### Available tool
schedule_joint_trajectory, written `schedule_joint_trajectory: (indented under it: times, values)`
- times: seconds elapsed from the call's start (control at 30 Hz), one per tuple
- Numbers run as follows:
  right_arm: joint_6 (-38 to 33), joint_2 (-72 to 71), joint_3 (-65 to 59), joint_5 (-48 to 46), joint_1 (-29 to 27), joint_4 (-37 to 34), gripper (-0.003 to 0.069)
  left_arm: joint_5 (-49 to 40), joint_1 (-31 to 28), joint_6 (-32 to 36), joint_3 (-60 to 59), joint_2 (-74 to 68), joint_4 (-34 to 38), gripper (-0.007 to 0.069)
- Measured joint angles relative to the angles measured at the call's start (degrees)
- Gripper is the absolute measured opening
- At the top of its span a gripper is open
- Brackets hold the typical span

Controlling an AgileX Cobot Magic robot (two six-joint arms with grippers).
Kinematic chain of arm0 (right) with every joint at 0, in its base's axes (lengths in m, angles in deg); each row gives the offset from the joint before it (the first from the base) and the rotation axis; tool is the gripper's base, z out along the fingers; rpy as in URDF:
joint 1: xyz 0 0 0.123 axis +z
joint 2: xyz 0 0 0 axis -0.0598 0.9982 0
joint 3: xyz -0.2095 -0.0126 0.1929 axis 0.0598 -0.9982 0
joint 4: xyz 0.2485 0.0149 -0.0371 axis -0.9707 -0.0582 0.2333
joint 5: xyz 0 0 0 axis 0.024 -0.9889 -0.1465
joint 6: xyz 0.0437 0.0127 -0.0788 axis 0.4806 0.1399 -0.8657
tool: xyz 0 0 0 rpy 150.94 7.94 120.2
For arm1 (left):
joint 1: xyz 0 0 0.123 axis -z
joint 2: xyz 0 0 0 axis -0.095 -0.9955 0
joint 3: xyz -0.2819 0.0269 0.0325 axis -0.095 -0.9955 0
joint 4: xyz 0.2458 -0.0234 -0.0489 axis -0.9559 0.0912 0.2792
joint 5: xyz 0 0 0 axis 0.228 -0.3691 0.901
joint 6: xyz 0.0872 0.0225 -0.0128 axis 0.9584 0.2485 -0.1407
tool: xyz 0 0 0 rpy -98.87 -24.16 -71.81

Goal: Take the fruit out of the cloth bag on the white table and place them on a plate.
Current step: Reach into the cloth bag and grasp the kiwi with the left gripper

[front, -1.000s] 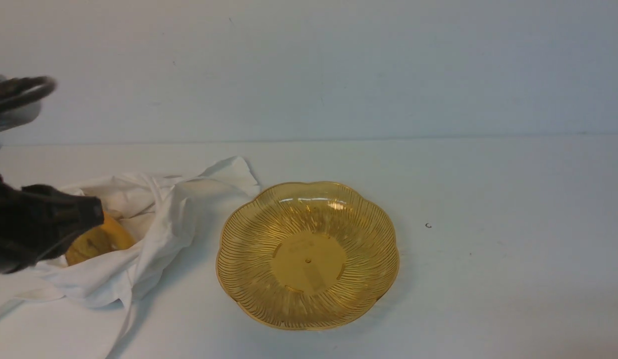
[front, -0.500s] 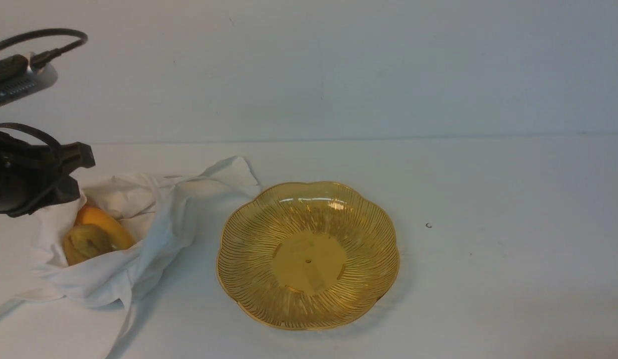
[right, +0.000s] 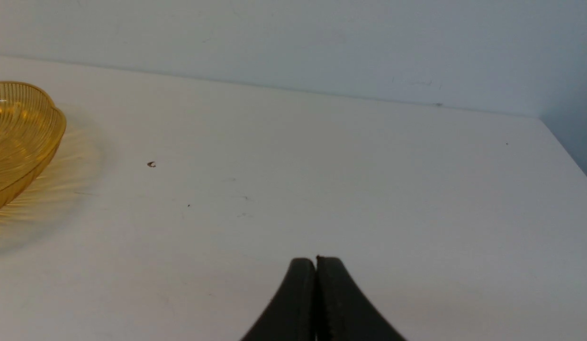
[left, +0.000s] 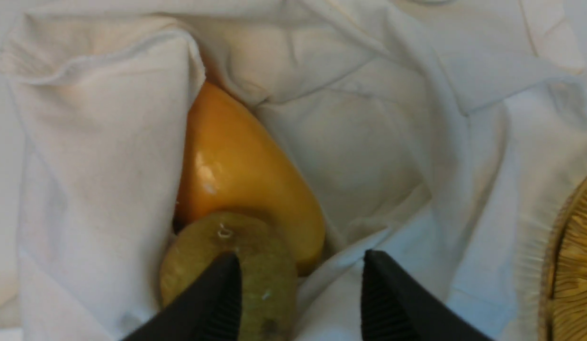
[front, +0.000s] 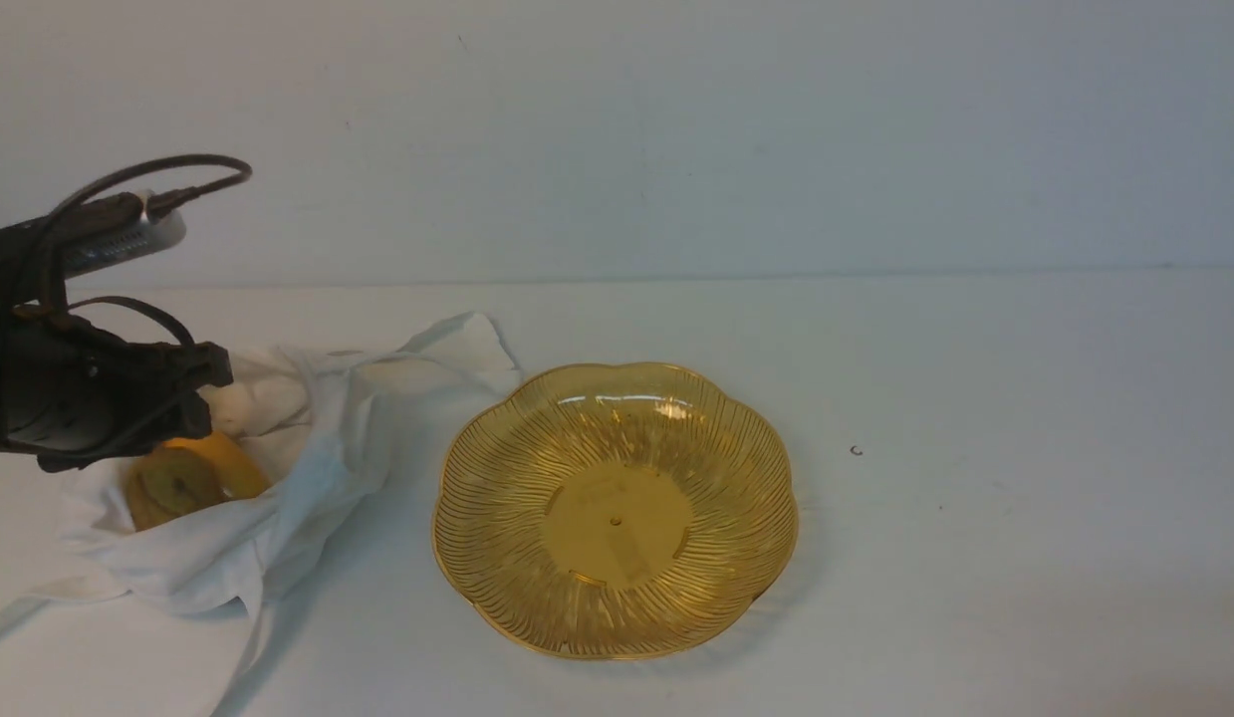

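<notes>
White table [front: 975, 398]: cloth bag [front: 308, 438] lies left of plate [front: 497, 518], mouth agape. Both fruit are inside, orange-yellow fruit [left: 236, 175] touching olive-brown fruit [left: 267, 265]. Risk: closing now may pinch a cloth fold and drag the bag. Left gripper [left: 300, 258] partway parted, empty, one finger over the olive-brown fruit. Right gripper [right: 316, 265] clenched, empty.

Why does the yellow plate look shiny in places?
Front view: room light leaves white glare on the far ribs of the plate. Left wrist view: a small highlight on the orange-yellow fruit. Right wrist view: the plate throws an amber glow onto the table.
</notes>
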Motion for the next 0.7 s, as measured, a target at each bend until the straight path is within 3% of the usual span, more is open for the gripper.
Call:
schedule_joint_trajectory:
  times: [0.1,0.23,0.57,0.7]
  values:
    - [0.0,0.0,0.0,0.0,0.0,0.0,-0.0013,0.4,0.0,0.0,0.0,-1.1,-2.3,0.0453]
    - [0.0,0.0,0.0,0.0,0.0,0.0,-0.0013,0.7,0.0,0.1,0.0,-2.3,-3.4,0.0512]
    - [0.0,0.0,0.0,0.0,0.0,0.0,-0.0013,2.1,0.0,0.1,0.0,-5.8,-5.4,0.0521]
    - [0.0,0.0,0.0,0.0,0.0,0.0,-0.0013,2.7,0.0,0.1,0.0,-6.0,-9.3,0.0518]
